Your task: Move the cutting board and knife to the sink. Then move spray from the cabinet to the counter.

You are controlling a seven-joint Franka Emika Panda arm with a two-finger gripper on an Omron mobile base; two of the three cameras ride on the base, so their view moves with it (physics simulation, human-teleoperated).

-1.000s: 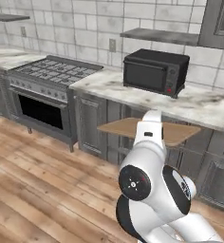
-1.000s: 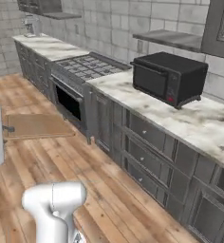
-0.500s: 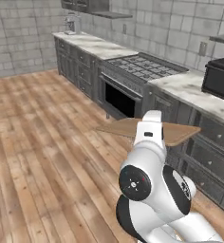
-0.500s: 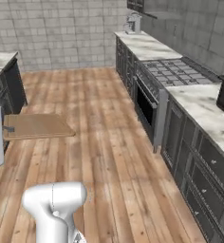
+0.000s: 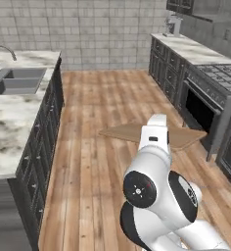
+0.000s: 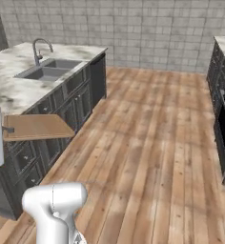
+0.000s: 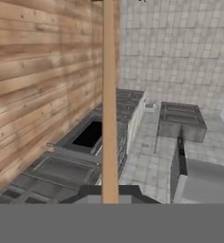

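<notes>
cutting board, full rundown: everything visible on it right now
The cutting board is a flat, light-brown wooden rectangle with rounded corners. It is carried level in the air above the plank floor, clear of the counter, with nothing lying on top. From the left base camera it sticks out on both sides of the arm. The hand camera shows it edge-on as a thin strip running into the shut gripper.

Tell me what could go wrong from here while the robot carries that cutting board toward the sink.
1. The claw grips the cutting board by one edge, so the long flat board could tilt or slip while the base moves.
2. In the right base view the board sticks out level with the counter; it might clip the counter edge before reaching the sink.
</notes>
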